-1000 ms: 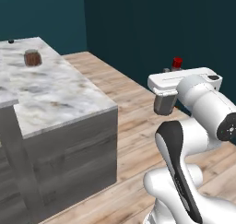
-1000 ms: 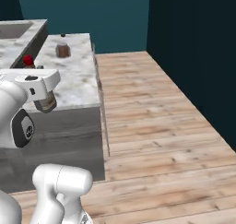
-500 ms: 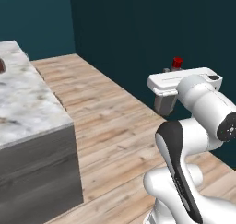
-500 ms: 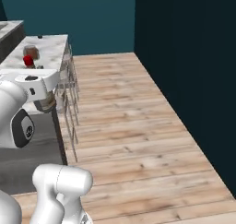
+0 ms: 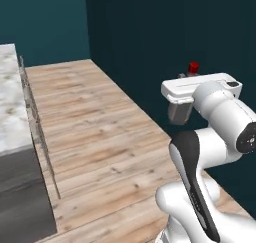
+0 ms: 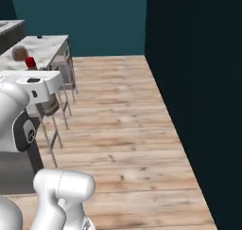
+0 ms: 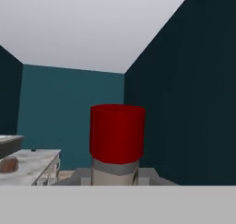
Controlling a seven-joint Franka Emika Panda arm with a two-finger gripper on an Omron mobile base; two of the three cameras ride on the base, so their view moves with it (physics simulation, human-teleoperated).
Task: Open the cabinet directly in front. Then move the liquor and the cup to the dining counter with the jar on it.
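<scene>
Pincer clenched on the liquor, held upright, with the dining bench and its jar ahead to its left

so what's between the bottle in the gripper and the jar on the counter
In the right base view, nothing stands between the bottle and the jar: bare marbled counter top only. The gripper is shut on the bottle.

White arm at right, liquor red cap above gripper, dining counter at left
</scene>
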